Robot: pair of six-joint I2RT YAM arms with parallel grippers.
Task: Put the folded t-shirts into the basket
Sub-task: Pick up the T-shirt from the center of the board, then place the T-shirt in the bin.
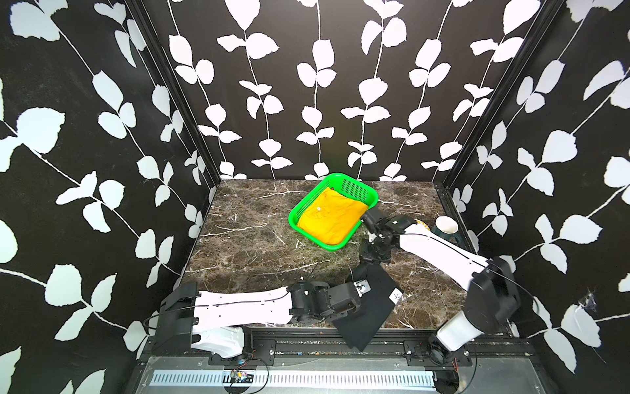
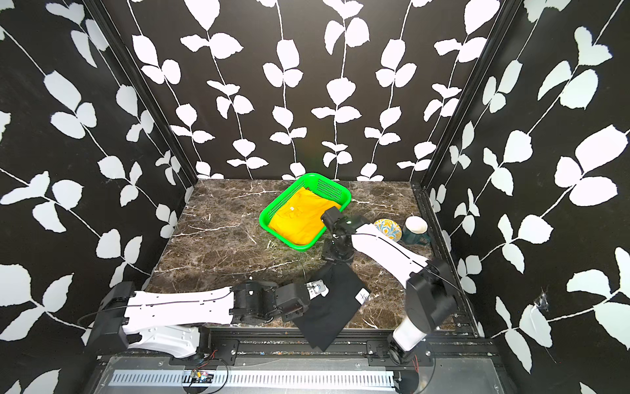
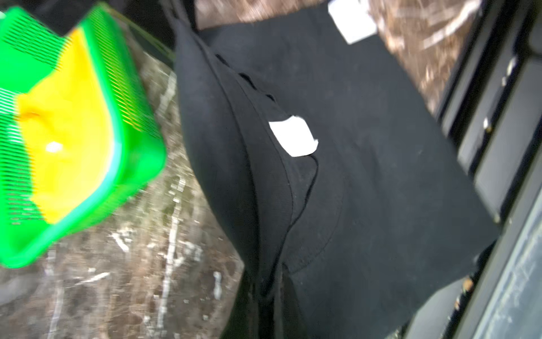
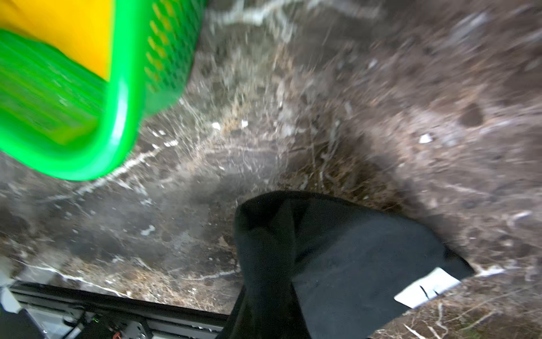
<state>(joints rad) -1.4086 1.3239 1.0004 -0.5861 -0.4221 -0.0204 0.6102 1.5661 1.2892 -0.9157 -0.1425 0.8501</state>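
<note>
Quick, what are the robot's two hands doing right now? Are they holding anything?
Left gripper: closed, pinching the black t-shirt.
Right gripper: closed on a corner of the same black t-shirt.

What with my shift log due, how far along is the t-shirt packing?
Done: the yellow t-shirt lies in the basket. In hand: the left gripper and right gripper are each shut on the black t-shirt, which mostly lies on the table. Left: carrying it into the basket. No other t-shirt shows.
</note>
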